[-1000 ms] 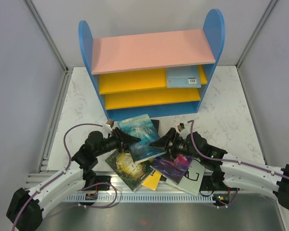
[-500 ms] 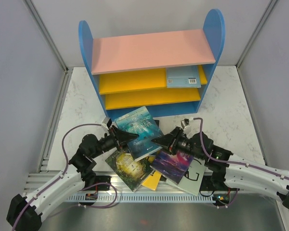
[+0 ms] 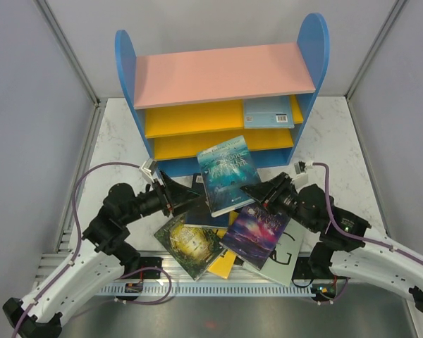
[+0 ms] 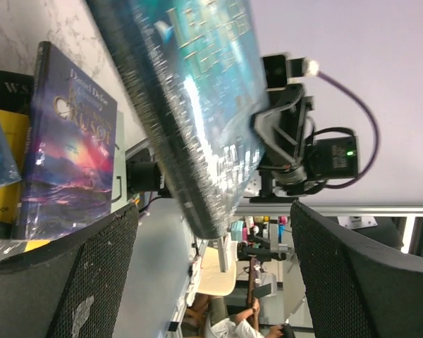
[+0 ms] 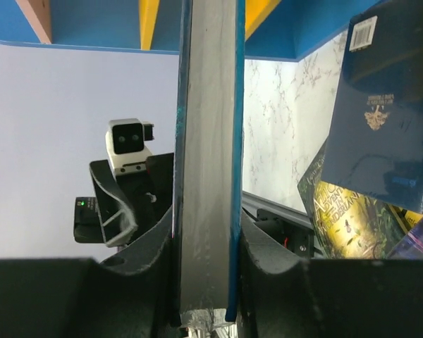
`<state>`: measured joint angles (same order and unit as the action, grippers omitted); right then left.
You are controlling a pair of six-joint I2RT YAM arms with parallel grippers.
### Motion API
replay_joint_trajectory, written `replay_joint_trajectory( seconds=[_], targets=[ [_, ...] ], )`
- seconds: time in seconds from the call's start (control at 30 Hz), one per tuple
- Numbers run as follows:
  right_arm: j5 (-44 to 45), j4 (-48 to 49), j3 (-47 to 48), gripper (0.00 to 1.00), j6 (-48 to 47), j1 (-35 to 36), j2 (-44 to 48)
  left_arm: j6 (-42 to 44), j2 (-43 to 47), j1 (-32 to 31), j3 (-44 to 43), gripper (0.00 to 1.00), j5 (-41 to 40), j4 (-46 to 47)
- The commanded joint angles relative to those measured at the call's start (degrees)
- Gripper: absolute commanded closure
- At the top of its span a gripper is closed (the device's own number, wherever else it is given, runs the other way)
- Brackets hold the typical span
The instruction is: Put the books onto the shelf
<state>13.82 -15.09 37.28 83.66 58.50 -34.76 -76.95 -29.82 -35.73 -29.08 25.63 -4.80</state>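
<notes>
Teal book (image 3: 227, 173) is off the pile, tilted in front of the lower part of the shelf (image 3: 311, 56). Right gripper (image 3: 252, 191) is clamped on its lower right edge. Left gripper (image 3: 188, 199) has its jaws spread wide, just beside the book's left edge. Other books (image 3: 257, 232) are heaped on the table (image 3: 338, 162).

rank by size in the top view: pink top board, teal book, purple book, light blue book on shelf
1. pink top board
2. teal book and purple book: about alike; the teal one is held up nearer the camera
3. light blue book, partly hidden under the board
</notes>
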Motion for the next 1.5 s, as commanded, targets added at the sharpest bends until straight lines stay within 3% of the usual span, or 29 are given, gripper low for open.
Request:
replay_joint_trajectory(
  seconds=[0.0, 0.27, 0.43, 0.53, 0.87, 1.03, 1.2, 1.47],
  targets=[
    [1.56, 7.80, 9.56, 1.00, -2.27, 0.04, -1.09, 5.14, 1.08, 0.31, -0.89, 0.10, 0.48, -5.57],
    [-2.30, 8.24, 18.79, 1.00, -4.29, -0.31, -8.03, 5.75, 1.70, 0.22, -0.80, 0.10, 0.12, -6.54],
    [-0.38, 8.68, 20.46, 1.00, -4.47, -1.46, -8.48, 6.02, 1.70, 0.22, -0.89, 0.10, 0.21, -6.63],
    [-4.57, 9.82, 21.69, 1.00, -3.24, -6.28, -10.57, 6.20, 1.70, 0.30, -0.89, 0.10, 0.21, -6.72],
    [-26.80, 16.13, 26.71, 1.00, 1.15, -37.11, -18.50, 7.16, 1.87, 0.31, -2.12, 0.11, 0.56, -7.77],
    [-34.73, 20.27, 26.45, 1.00, 5.01, -47.93, -20.52, 8.39, 2.84, 0.31, -2.82, 0.11, 0.04, -10.49],
    [-37.47, 23.09, 23.63, 1.00, 7.75, -53.40, -20.08, 9.62, 2.84, 0.31, -3.61, 0.11, -0.32, -11.99],
    [-32.64, 21.95, 21.70, 1.00, 6.96, -53.93, -22.54, 11.64, -0.93, 0.31, -5.55, 0.11, 0.04, -11.81]
  ],
)
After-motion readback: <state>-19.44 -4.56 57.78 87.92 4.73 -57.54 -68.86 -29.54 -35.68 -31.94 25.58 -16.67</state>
